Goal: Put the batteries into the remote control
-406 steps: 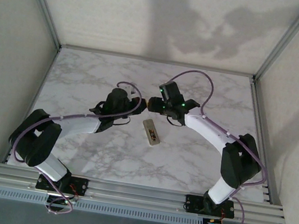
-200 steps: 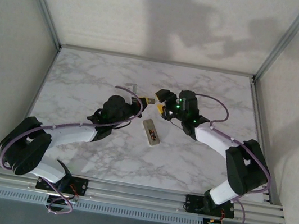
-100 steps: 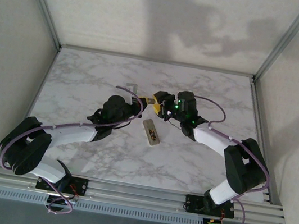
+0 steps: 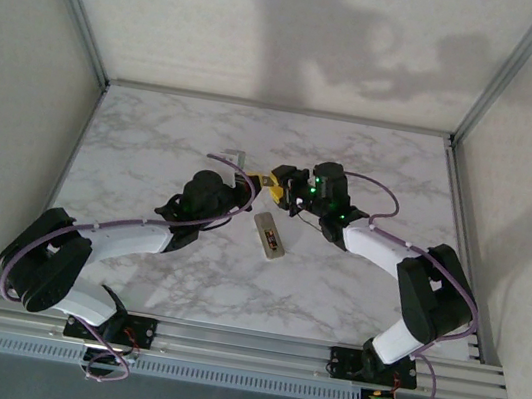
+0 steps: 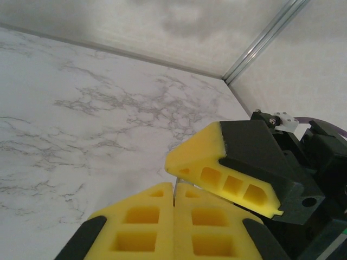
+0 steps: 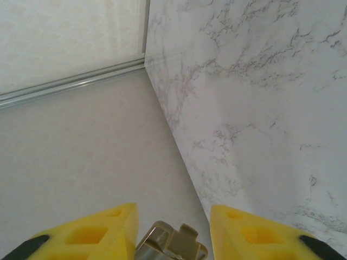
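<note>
The batteries look loaded, as far as you can judge: the remote control (image 4: 269, 235) lies flat on the marble table (image 4: 155, 131), touched by neither gripper, and loading seems behind you. Both grippers meet just beyond the remote, on its side away from the arm bases. Your left gripper (image 5: 173, 187) has its fingers pressed together. Your right gripper (image 6: 173, 208) has fingers flanking a small grey-tan piece (image 6: 171, 246); whether they pinch it, you cannot tell.
</note>
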### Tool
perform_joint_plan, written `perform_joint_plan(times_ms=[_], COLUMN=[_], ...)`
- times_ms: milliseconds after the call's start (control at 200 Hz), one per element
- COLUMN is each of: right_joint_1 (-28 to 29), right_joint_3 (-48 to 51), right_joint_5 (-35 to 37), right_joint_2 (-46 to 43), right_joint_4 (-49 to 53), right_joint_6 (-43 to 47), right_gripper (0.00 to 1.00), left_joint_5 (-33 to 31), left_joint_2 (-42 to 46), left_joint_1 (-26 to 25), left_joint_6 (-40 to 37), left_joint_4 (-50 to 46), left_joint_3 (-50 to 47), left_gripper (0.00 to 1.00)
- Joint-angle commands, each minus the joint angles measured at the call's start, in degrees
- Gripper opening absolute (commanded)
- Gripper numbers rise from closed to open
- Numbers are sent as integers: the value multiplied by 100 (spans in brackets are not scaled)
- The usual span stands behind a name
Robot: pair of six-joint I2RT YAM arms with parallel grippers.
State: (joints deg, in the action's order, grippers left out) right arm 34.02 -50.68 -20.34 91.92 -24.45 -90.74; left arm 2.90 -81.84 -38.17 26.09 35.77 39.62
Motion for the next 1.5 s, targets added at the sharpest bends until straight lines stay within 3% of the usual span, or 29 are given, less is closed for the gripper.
perform_joint_plan(times_ms=[0, 185, 335, 386, 521, 736, 806, 951, 1167, 1247, 1497], right_joint_1=[54, 44, 12, -9, -31, -86, -89, -88, -91, -91, -177], right_joint_3=[-153, -198, -272, -298, -376, -373, -386, -378, -406, -400, -486], right_joint_5=[-129, -128, -143, -127, -119, -190, -267, -375, -366, -332, -440], right_joint_2=[129, 179, 219, 217, 236, 346, 397, 484, 444, 441, 419], right_joint_4=[-24, -15, 56, 125, 256, 201, 100, -128, -72, -3, 372], right_joint_6=[-11, 64, 250, 348, 543, 604, 588, 475, 593, 686, 1322], right_gripper=[36, 33, 29, 29, 29, 27, 27, 27, 24, 24, 25], left_joint_5=[-153, -155, -144, -143, -123, -93, 9, -19, 7, 9, 615], left_joint_2=[20, 6, -7, -5, 49, 35, -4, -93, -30, 59, 359], left_joint_1=[-49, -46, -48, -45, -34, -24, -25, -22, 41, 111, 578], left_joint_6=[-130, -141, -98, -83, -60, -28, -62, -106, -46, 8, 434], left_joint_4=[27, -15, -77, -95, -136, -140, -132, -184, -265, -357, -523], left_joint_3=[-48, -57, -41, -37, -50, -34, -24, 12, 24, 59, 31], left_gripper=[0, 0, 14, 28, 33, 33, 18, 9, 16, 32, 38])
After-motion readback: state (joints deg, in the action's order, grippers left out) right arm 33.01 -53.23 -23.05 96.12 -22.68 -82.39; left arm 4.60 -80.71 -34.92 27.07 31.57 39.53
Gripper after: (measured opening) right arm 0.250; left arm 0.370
